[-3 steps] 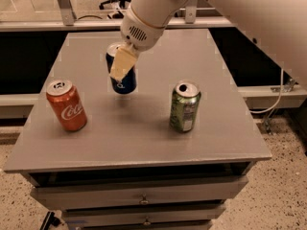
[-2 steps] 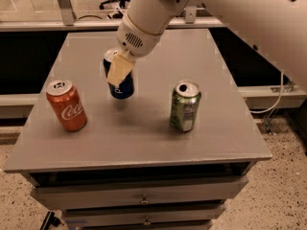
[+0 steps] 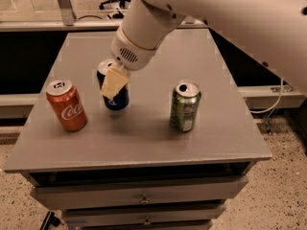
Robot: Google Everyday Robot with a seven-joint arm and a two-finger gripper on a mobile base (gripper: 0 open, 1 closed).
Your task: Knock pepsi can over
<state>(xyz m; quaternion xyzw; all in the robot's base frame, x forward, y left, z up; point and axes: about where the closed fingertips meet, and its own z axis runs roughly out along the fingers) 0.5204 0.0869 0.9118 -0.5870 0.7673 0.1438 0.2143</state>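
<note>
Grey metal surface (image 3: 230, 128): dark blue Pepsi can (image 3: 120, 99) standing centre-left, cream pincer (image 3: 114, 83) against its front, opening can't tell. Risk: a low push just slides it, or it hits the orange-red Coca-Cola can (image 3: 67, 104) nearby.

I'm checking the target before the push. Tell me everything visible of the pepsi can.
The pepsi can is dark blue metal with a silver top, standing on its base on the grey table, its top seeming to lean slightly left. The gripper covers its front and appears to press against it. It stands between the Coca-Cola can and the green can, touching neither.
</note>
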